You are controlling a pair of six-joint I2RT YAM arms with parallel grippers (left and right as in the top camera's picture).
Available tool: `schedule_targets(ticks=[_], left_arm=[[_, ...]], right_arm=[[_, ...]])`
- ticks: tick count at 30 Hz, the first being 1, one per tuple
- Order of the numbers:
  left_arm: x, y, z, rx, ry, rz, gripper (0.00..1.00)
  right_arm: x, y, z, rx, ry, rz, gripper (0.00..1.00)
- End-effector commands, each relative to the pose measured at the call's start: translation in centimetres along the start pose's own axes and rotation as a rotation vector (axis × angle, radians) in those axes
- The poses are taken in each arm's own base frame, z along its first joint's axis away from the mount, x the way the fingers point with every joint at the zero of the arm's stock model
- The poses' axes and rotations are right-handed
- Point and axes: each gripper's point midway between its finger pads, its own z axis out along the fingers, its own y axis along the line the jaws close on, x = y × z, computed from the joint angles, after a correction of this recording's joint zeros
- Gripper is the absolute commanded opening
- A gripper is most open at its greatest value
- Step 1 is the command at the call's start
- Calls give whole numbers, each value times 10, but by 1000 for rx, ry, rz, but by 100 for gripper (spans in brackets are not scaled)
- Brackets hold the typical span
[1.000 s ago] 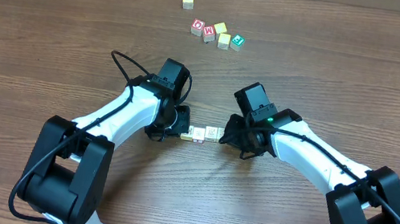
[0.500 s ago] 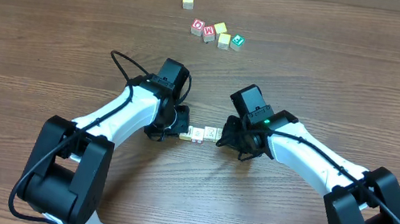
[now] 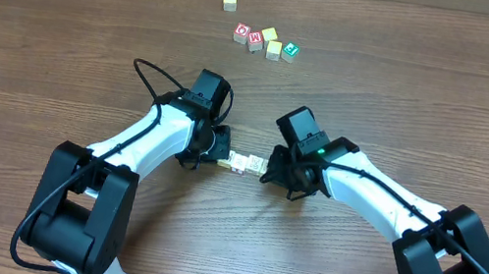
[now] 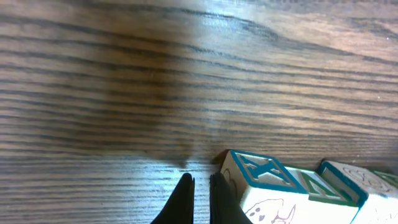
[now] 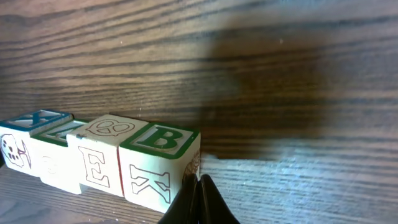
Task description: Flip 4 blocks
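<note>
The 4 blocks (image 3: 243, 164) sit in 1 tight row mid-table, long axis running left-right. Both the left gripper (image 4: 201, 186) and right gripper (image 5: 200, 183) are pinched closed, empty, at opposite ends.

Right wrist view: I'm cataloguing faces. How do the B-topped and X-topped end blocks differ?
B block: green-framed top, outlined K on its front; X block: blue-framed top, drawn animal on its front. B block is nearest the camera; X block is at the row's far end. Both are pale cubes.
</note>
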Motion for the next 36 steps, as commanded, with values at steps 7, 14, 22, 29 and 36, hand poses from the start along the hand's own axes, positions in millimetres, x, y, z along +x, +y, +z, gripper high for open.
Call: schedule_targets(ticks=[7,14,22,29,36], left_arm=[[-1,-13,6,54,0,32,4],[-7,-16,6,66,-24,36,4],[-11,-18,5,75,-44,38,4],[-16,-20,5,83,-62,40,4],[-20,-23,5,95,-78,43,4]], right_arm=[[28,18,9,-27,71,99,4],[40,26,10,-24,82,190,4],[47,30,12,-12,75,290,4],[48,31,12,-10,78,322,4],[47,32,12,-13,76,347,4]])
